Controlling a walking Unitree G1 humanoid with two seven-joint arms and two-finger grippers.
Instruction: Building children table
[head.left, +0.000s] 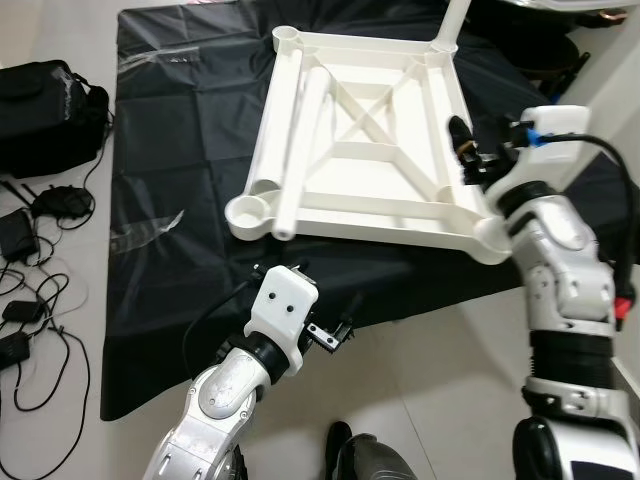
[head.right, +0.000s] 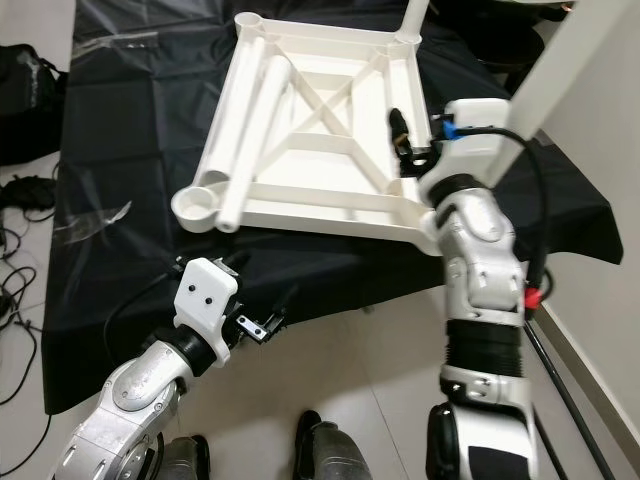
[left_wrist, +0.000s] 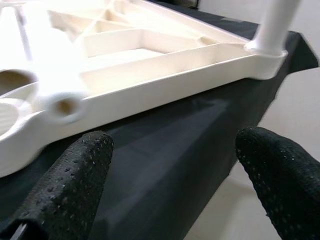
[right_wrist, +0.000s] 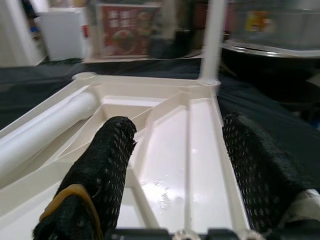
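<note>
A white children's table top (head.left: 365, 195) lies upside down on a black cloth (head.left: 180, 150). One white leg (head.left: 452, 25) stands upright in its far right corner socket. Two loose legs (head.left: 300, 150) lie side by side inside the frame along its left side. The near left socket (head.left: 250, 212) is bare. My right gripper (right_wrist: 175, 135) hovers open over the top's right rim, pointing along it toward the far standing leg (right_wrist: 214, 40). My left gripper (left_wrist: 175, 150) is open, low over the cloth, just short of the top's near edge (left_wrist: 165, 75), holding nothing.
A black bag (head.left: 45, 110) and several cables and chargers (head.left: 30, 300) lie on the floor to the left. Clear plastic wrap (head.left: 150, 225) rests on the cloth. A second white leg stands upright in the top's near right corner socket. Dark pots (head.left: 545, 45) sit beyond the far right corner.
</note>
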